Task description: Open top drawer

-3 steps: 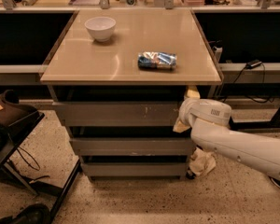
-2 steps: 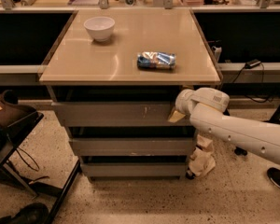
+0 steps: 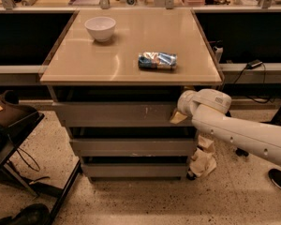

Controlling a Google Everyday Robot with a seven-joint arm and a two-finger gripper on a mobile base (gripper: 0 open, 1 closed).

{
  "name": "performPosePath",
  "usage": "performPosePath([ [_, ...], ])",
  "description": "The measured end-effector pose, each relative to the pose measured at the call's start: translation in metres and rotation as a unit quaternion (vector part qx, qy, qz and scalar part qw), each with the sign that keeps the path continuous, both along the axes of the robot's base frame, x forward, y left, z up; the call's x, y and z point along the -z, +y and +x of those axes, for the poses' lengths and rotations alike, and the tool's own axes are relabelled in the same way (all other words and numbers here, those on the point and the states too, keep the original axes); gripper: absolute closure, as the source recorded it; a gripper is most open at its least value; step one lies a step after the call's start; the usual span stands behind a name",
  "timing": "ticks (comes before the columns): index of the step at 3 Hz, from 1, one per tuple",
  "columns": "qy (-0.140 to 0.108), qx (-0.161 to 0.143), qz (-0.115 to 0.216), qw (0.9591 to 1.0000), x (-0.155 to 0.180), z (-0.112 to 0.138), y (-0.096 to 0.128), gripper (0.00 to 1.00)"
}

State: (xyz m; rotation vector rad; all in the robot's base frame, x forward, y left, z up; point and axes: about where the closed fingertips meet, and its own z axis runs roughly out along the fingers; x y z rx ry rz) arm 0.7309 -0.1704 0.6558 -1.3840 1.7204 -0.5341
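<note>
The top drawer (image 3: 114, 114) sits directly under the tabletop (image 3: 131, 39); its interior is not visible. The gripper (image 3: 179, 117) is at its right end, mostly open and closing. A white bowl (image 3: 100, 28) and a blue packet (image 3: 157, 60) rest on the tabletop.

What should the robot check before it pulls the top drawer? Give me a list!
1. Is the pincer at the top drawer? Ok, it is at the right end of the front.
2. Does the pincer hold the drawer? Cannot tell.
3. Is the drawer out? Not ok, no inside shows.
4. Are the bowl and snack bag back from the front edge of the tabletop? Ok.
5. Is the black stand on the left apart from the drawer? Ok.
</note>
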Motion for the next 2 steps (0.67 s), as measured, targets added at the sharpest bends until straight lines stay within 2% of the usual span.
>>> performPosePath([
  [2, 0.0, 0.0, 0.0, 1.0, 0.0, 0.0, 0.0, 0.63],
])
